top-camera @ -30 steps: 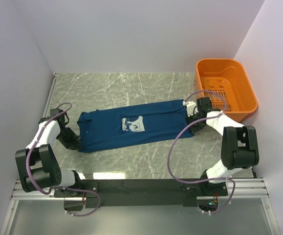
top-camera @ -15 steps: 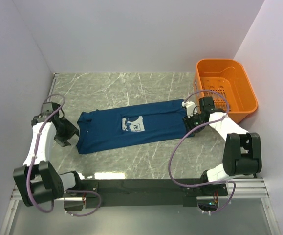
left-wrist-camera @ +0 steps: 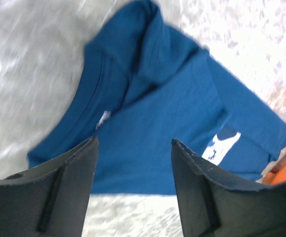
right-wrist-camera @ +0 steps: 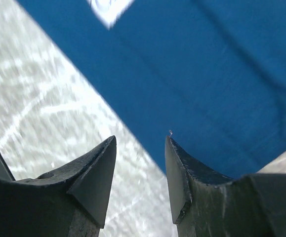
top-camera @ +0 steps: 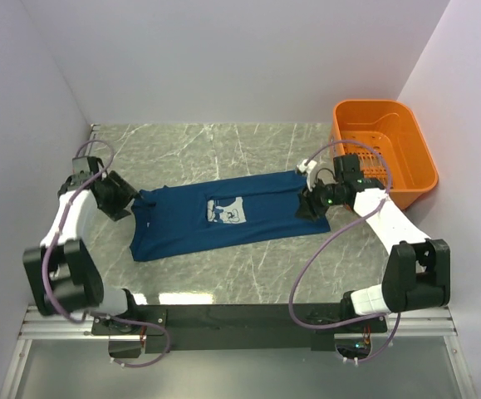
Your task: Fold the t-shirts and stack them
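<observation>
The dark teal-blue t-shirt [top-camera: 223,214] is lying flat across the middle of the marble table [top-camera: 223,145] as a long band, collar end towards the left, hem end towards the right, with its pale grey print [top-camera: 226,212] facing up. The left arm is reaching forward from its base along the left wall, its white forearm running up the table's edge and its wrist bending inward, so that the left gripper [top-camera: 124,199] is pointing at the collar end from just beside it. Its wrist view is showing the two dark fingers [left-wrist-camera: 63,182] standing wide apart above the cloth, holding nothing. The right arm is rising from its base at the near right, its forearm angling up and to the left, and its wrist is sitting near the orange basket [top-camera: 406,166]. The right gripper [top-camera: 309,205] is tilting down over the hem end, its jaws also parted, gripping nothing, with the shirt's edge and bare marble showing between them.
</observation>
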`<move>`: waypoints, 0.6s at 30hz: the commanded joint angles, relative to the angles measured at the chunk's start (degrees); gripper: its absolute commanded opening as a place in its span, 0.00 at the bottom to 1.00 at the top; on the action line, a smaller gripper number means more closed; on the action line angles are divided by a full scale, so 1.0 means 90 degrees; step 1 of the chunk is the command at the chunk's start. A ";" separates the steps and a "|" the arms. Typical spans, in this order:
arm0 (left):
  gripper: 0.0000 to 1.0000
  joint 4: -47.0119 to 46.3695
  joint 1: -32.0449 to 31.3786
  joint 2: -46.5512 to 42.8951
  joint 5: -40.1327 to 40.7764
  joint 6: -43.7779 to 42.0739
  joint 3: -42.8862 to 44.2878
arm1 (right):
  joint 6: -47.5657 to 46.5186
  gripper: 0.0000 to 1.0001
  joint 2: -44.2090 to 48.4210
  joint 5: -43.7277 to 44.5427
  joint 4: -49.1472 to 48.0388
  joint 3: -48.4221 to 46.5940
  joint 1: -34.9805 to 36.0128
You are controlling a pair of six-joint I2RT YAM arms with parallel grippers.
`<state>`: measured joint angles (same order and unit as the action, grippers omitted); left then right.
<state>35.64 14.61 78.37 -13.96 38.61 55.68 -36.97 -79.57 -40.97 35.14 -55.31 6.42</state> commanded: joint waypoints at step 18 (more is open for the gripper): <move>0.57 -0.0298 -0.0354 0.2687 0.0183 -0.0383 0.1829 | 0.1080 0.51 -0.0397 -0.0165 -0.0603 -0.0554 0.0049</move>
<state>32.42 12.36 100.79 -13.56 37.67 68.23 -28.05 -82.56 -42.81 31.05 -60.51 6.61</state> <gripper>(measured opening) 0.574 0.511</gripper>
